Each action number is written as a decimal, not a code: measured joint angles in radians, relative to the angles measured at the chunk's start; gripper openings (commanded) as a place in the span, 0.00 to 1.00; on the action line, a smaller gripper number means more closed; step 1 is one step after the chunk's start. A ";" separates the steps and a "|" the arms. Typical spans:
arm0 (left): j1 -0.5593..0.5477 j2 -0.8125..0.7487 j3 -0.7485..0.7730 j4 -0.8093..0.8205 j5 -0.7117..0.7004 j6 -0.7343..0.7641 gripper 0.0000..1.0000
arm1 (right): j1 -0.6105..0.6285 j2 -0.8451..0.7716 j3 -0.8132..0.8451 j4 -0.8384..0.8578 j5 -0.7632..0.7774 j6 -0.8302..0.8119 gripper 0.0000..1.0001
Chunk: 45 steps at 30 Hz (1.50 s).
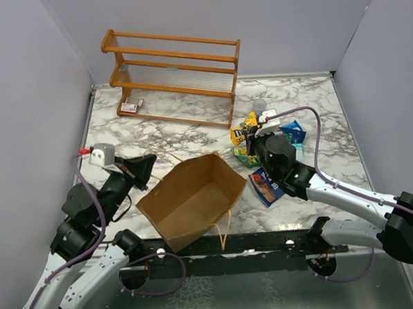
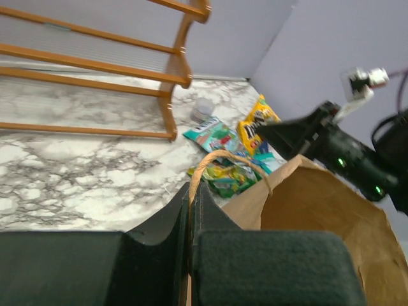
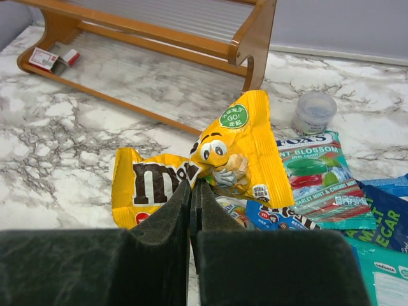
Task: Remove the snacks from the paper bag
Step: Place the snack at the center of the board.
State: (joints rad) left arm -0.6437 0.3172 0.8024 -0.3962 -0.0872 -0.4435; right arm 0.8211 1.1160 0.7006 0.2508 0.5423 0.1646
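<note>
Grey walls close round a marble table (image 1: 314,100) with a wooden rack (image 1: 174,66) at 12 o'clock. From above, the paper bag (image 1: 195,196) hangs at the centre from the left claw, mouth open. The left claw (image 1: 146,166) is at its 10 o'clock. The snacks (image 1: 293,131) lie heaped at its 2 o'clock under the right claw (image 1: 252,135), and a dark blue pouch (image 1: 266,185) lies at its 3 o'clock.

On the left wrist, the claw (image 2: 191,191) is pinched tight on the bag's loop handle (image 2: 223,155), with the brown bag (image 2: 319,210) at 4 o'clock.

On the right wrist, the claw (image 3: 193,188) is closed on a crumpled yellow packet (image 3: 236,153). A clear cup (image 3: 313,111) stands at 2 o'clock.
</note>
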 measured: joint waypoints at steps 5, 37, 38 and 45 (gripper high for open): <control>0.000 0.301 0.158 0.007 -0.143 0.014 0.00 | -0.012 0.009 0.002 -0.006 -0.009 0.000 0.03; 0.366 0.691 0.384 0.014 0.037 0.097 0.39 | -0.254 -0.012 -0.015 -0.367 -0.016 0.236 0.05; 0.366 0.682 0.384 0.014 0.047 0.095 0.42 | -0.282 -0.014 -0.040 -0.378 -0.023 0.255 0.06; 0.367 0.654 0.465 -0.012 0.105 0.087 0.54 | -0.392 -0.124 -0.185 -0.410 -0.066 0.330 0.22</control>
State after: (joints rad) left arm -0.2768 0.9714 1.2671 -0.4080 0.0181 -0.3561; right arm 0.4294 0.9924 0.5156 -0.1596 0.4767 0.4942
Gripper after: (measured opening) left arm 0.489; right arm 0.112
